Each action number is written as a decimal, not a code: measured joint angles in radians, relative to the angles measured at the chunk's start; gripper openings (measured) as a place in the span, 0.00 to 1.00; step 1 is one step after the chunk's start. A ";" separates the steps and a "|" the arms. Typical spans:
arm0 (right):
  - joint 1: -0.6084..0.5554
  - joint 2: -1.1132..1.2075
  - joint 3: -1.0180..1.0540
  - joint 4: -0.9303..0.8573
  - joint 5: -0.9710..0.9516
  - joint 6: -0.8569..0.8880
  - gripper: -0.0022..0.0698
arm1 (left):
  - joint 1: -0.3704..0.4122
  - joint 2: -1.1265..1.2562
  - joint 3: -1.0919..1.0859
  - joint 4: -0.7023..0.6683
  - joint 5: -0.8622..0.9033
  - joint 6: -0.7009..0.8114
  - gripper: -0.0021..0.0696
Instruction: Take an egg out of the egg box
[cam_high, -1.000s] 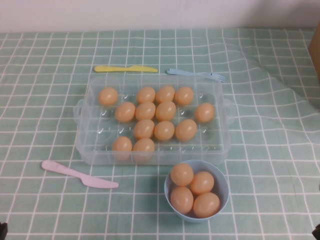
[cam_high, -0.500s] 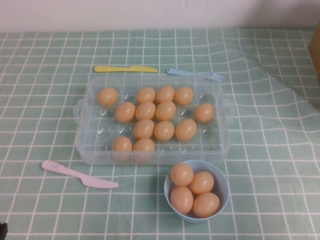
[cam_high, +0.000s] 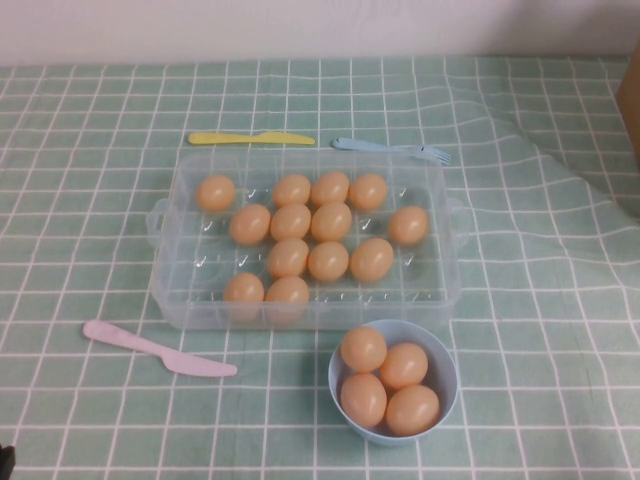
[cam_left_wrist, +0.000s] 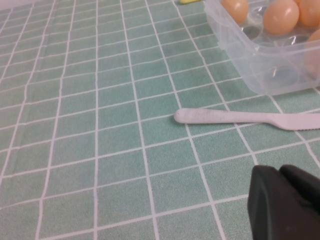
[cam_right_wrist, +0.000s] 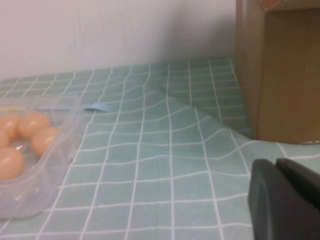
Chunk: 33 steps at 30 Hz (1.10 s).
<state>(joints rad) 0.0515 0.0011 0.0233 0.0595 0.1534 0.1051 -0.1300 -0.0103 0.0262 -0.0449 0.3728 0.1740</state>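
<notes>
While only the left arm sat parked, the egg box (cam_high: 305, 240) lay at frame centre in the high view, long axis left to right, holding thirteen eggs. Candidate egg (cam_high: 288, 293) sat against its lower wall. Left gripper (cam_left_wrist: 285, 202): off the lower-left corner, beside the pink knife (cam_high: 158, 349), seemingly the nearer. Right gripper (cam_right_wrist: 286, 197): lower right. Jaw state: shut for both.

Both wrist views crop the left gripper (cam_left_wrist: 285, 202) and right gripper (cam_right_wrist: 285, 197); fingers shut on both
</notes>
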 joint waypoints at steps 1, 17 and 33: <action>0.000 -0.005 0.002 0.000 0.005 0.000 0.01 | 0.000 0.000 0.000 0.000 0.000 0.000 0.02; 0.003 -0.009 0.002 -0.004 0.208 -0.089 0.01 | 0.000 0.000 0.000 0.000 0.000 -0.002 0.02; 0.003 -0.009 0.002 0.002 0.212 -0.092 0.01 | 0.000 0.000 0.000 0.000 0.000 -0.002 0.02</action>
